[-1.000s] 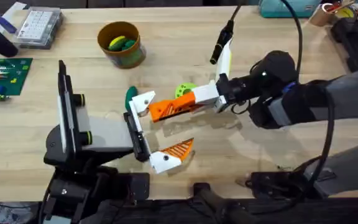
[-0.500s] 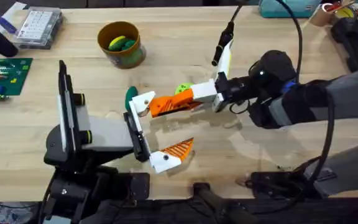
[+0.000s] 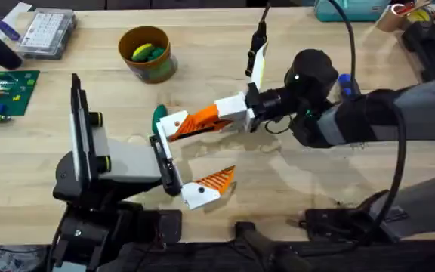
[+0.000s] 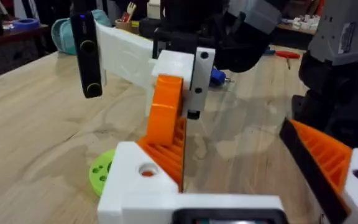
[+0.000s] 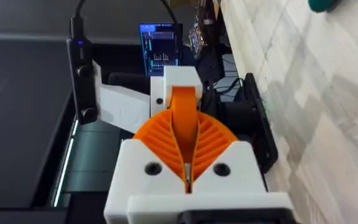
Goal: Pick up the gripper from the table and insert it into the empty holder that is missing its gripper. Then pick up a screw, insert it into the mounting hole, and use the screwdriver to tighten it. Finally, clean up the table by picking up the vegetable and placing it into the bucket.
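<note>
My right gripper [image 3: 223,115] is shut on the orange ribbed gripper [image 3: 201,121]. The gripper's wide end rests against the white holder [image 3: 174,125] on the far jaw of my left gripper [image 3: 202,155]. In the left wrist view the orange gripper [image 4: 166,115] stands in the holder [image 4: 135,183], whose mounting hole [image 4: 146,169] faces up. My left gripper stands open, and its near jaw carries its own orange finger [image 3: 219,180]. A dark green vegetable [image 3: 158,115] lies just behind the holder. The mustard bucket [image 3: 157,69] stands at the back, left of centre, with yellow and green things inside.
A clear parts box [image 3: 47,32] and a green circuit board [image 3: 4,92] lie at the far left. A lime green disc [image 4: 101,171] sits on the table beside the holder. A blue thing [image 3: 343,81] lies behind the right arm.
My right gripper has carried the orange gripper left and farther back, tilting it until it meets the holder. The lime green disc is now hidden under the right gripper. The left arm has stayed still.
</note>
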Robot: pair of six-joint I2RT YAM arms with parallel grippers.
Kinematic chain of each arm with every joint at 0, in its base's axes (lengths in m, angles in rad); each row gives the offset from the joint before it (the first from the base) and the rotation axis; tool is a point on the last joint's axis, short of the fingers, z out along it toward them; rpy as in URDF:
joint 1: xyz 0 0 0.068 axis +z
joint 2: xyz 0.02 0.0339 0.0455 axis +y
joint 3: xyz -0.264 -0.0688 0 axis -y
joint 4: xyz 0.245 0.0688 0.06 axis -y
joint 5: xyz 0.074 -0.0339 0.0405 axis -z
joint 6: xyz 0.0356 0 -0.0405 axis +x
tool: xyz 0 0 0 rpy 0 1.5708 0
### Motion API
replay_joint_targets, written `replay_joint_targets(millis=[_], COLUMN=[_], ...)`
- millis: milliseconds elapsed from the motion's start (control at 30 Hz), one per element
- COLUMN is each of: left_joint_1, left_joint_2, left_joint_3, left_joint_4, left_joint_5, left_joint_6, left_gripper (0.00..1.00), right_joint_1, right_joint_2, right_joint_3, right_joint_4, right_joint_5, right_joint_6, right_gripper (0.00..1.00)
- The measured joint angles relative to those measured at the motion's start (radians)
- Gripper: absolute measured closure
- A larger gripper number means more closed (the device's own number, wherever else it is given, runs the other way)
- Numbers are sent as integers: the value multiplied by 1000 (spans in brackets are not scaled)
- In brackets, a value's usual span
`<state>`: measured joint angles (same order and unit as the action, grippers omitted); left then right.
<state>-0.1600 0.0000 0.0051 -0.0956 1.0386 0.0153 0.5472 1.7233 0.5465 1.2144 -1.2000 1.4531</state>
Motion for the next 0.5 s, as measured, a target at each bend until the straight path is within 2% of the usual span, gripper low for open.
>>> replay_joint_targets(millis=[500], left_joint_1=[2], left_joint_2=[0], left_joint_3=[0], left_joint_4=[2], left_joint_5=[-19], left_joint_6=[-18], left_gripper=[14], right_joint_1=[13], right_joint_2=[0], right_joint_3=[3], right_joint_4=[-26], right_joint_5=[49], right_joint_6=[-41], right_gripper=[982])
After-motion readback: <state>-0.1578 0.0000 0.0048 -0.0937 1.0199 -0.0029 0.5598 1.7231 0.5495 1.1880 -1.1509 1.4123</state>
